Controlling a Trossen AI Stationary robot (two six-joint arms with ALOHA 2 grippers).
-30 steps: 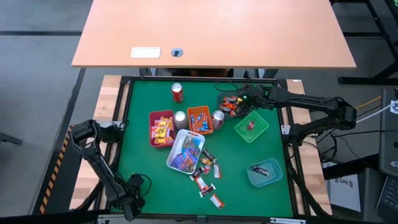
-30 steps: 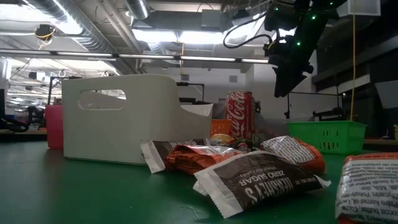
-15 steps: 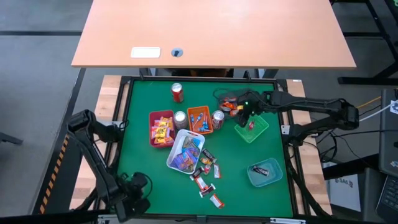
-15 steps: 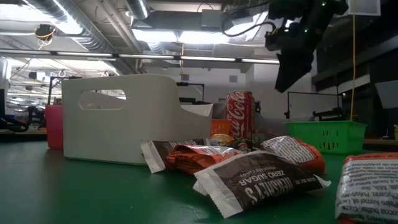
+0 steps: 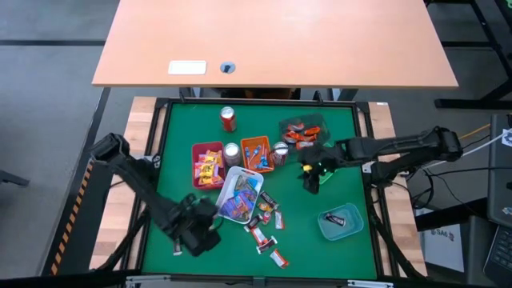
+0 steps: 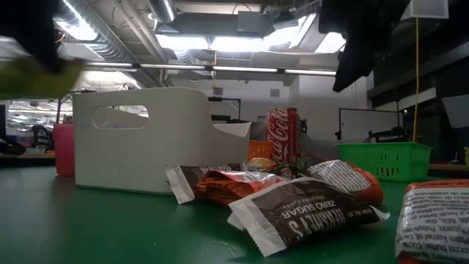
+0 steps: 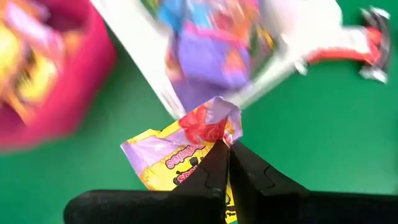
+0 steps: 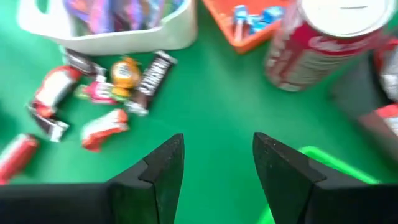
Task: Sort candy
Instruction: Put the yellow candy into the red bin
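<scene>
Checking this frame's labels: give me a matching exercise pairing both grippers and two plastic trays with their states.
1 left gripper
2 right gripper
3 teal plastic tray
4 pink plastic tray

A holds yellow-wrapped candies
B open, empty
C shut on a yellow-and-purple wrapped candy
D holds one dark-wrapped candy

Pairs: 1-C, 2-B, 3-D, 4-A

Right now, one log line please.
left pincer: shut on yellow candy, near white tray | right pincer: open, empty, by green tray
</scene>
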